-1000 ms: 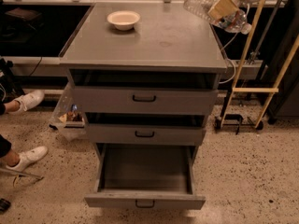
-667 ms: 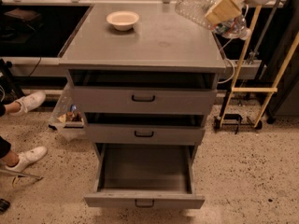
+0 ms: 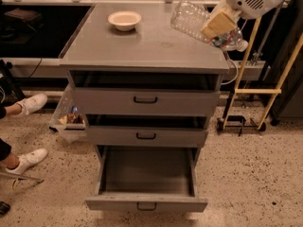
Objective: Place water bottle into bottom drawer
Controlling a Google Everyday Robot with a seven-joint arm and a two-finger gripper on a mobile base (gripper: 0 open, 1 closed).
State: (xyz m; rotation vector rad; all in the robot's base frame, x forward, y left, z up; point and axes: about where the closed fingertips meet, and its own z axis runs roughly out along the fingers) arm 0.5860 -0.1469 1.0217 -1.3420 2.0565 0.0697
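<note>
From where I stand, the gripper (image 3: pixel 211 28) hangs above the desk's (image 3: pixel 142 48) right rear corner. Its fingers (image 3: pixel 221 21) are clamped across the water bottle (image 3: pixel 191 17), which lies tilted, cap end rightward. The open bottom drawer (image 3: pixel 147 171) waits below the desk's front.

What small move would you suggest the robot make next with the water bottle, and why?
Probably carry it forward, out past the front edge of the cabinet top. The hand grips the water bottle tilted above that top, while the bottom drawer stands pulled open well below and nearer the camera.
</note>
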